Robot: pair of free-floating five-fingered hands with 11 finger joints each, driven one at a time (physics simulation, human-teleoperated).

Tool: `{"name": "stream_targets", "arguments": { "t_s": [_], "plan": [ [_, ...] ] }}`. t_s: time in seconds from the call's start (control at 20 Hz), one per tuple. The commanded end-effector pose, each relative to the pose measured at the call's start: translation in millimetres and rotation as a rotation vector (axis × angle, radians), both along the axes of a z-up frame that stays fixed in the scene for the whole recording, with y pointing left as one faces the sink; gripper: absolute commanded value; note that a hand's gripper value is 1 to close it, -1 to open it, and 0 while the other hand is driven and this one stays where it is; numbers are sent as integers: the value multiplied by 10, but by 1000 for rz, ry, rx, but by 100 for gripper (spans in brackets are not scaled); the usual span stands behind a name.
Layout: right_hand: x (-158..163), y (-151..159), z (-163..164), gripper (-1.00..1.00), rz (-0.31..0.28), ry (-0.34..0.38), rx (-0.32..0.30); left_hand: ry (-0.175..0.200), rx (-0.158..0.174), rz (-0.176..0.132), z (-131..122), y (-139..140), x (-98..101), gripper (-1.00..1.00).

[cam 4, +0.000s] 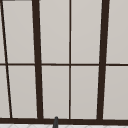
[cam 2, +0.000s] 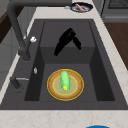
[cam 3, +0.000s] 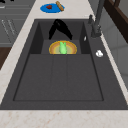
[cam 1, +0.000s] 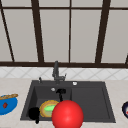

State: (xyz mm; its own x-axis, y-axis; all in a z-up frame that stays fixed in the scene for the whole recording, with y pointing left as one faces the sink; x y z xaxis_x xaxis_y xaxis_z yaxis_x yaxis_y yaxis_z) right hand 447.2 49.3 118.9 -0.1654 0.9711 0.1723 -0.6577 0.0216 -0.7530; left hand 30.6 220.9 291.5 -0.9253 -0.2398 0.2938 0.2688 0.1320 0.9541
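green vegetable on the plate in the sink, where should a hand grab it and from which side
Probably across the middle of the green vegetable, from straight above. It lies flat and lengthwise on the plate in the sink, long sides bare; the basin walls block low approaches. A hand hovers beyond it.

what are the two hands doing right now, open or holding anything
left hand: at the sink's front left edge beside the plate, fingers cannot be told.
right hand: over the basin, open, holding nothing.
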Motion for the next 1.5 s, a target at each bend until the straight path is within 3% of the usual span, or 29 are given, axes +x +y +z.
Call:
{"name": "stream_targets", "arguments": {
  "t_s": [0.0, 0.4, 0.55, 0.7, 0.9, 1.45],
  "plan": [
    [3, 0, 0, -100, 0, 0, 0, 0, 0, 0, 0, 0, 0, 0],
    [-444, -2, 37, -100, 11, -7, 1, 0, 0, 0, 0, 0, 0, 0],
    [-383, 101, 18, -100, 32, -14, -1, 0, 0, 0, 0, 0, 0, 0],
    [-393, 327, -194, -100, 5, 12, -42, 0, 0, 0, 0, 0, 0, 0],
    [-407, 477, -326, -100, -3, 27, -46, 0, 0, 0, 0, 0, 0, 0],
    [-577, 405, -210, -100, -5, 12, -6, 0, 0, 0, 0, 0, 0, 0]
  ]
}}
